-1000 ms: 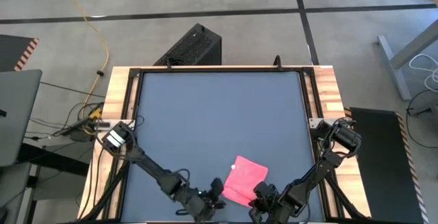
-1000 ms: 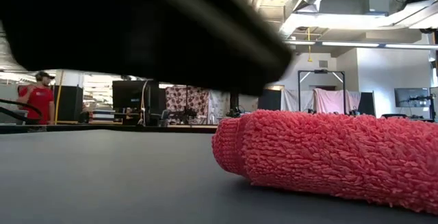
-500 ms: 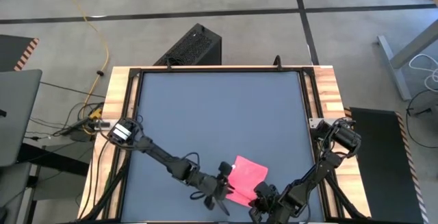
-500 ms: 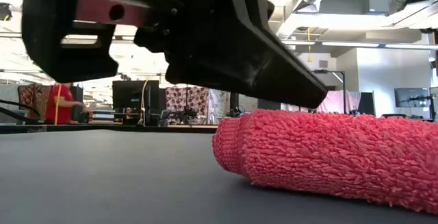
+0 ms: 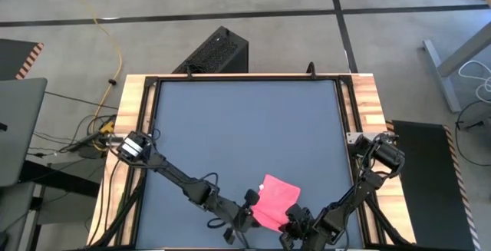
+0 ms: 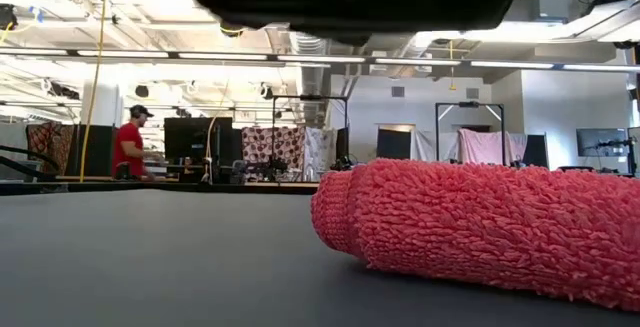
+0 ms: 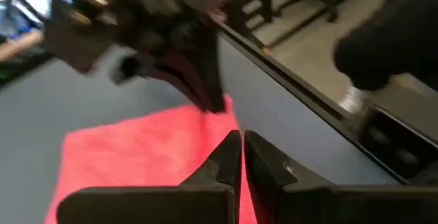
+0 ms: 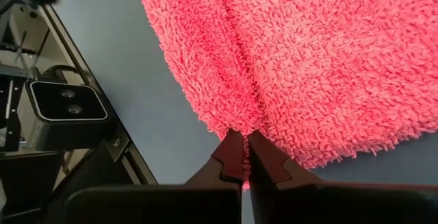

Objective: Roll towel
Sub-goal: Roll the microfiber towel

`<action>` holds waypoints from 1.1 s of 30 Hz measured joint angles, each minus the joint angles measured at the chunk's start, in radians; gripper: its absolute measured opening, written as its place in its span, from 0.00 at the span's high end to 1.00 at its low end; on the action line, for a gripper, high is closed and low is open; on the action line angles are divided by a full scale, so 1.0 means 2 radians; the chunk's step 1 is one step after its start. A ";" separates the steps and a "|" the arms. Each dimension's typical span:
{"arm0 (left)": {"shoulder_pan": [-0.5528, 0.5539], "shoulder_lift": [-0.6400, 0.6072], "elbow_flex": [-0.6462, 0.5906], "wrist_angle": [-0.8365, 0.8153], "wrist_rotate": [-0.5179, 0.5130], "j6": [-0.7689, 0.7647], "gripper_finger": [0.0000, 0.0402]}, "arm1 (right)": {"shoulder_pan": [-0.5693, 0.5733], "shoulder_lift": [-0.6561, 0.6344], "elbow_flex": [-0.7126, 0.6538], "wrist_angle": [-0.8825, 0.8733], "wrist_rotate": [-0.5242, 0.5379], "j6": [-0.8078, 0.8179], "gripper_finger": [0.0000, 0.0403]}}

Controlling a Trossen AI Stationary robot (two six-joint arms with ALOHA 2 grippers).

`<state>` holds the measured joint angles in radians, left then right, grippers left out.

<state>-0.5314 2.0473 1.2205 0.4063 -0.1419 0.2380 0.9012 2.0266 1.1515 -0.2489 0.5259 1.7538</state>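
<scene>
Near the front edge of my dark grey table (image 5: 245,128), a little right of centre, lies the towel (image 5: 275,200), a small bright pink shaggy cloth resting flat on the tabletop, with its near part folded into a thick rounded roll that fills the right half of the low view (image 6: 480,222). No brand, label or readable writing shows on the towel, on the table or on either of my arms. My left gripper (image 5: 244,214) sits low at the towel's left edge, and from its wrist camera I see my two dark fingers (image 7: 222,161) pressed together, closed on nothing, their tips poised over the pink pile (image 7: 144,155). My right gripper (image 5: 295,224) is at the towel's front edge; its wrist camera shows its fingers (image 8: 231,157) nearly closed with only a thin slit between them, their tips touching the fringe of the cloth (image 8: 308,53) where a fold seam runs down toward them, though whether any fibre is pinched there I cannot tell. Compared with half a second ago, my left arm has risen slightly, and in the low view its body has lifted from in front of the towel to a dark blur along the top. The towel itself has not shifted. Far behind the table, a person in a red shirt (image 6: 128,147) stands at a workbench.
</scene>
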 joint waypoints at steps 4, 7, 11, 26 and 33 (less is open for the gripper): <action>-0.004 0.008 0.000 -0.008 -0.001 -0.004 0.96 | 0.000 0.000 0.000 0.001 0.002 0.000 0.94; -0.006 0.008 0.000 -0.008 -0.001 0.003 0.96 | 0.000 0.000 0.000 0.001 0.003 0.000 0.94; 0.000 0.008 0.000 -0.035 0.004 -0.003 0.96 | 0.000 0.000 0.000 0.006 0.006 0.000 0.94; 0.016 0.008 -0.001 -0.031 0.054 -0.014 0.96 | 0.000 0.000 0.000 0.010 0.010 0.000 0.94; 0.016 0.008 -0.001 -0.039 0.051 -0.019 0.96 | 0.000 0.000 0.000 0.010 0.010 0.002 0.94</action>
<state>-0.4998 2.0632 1.2194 0.3280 -0.0393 0.1992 0.9016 2.0266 1.1515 -0.2282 0.5465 1.7569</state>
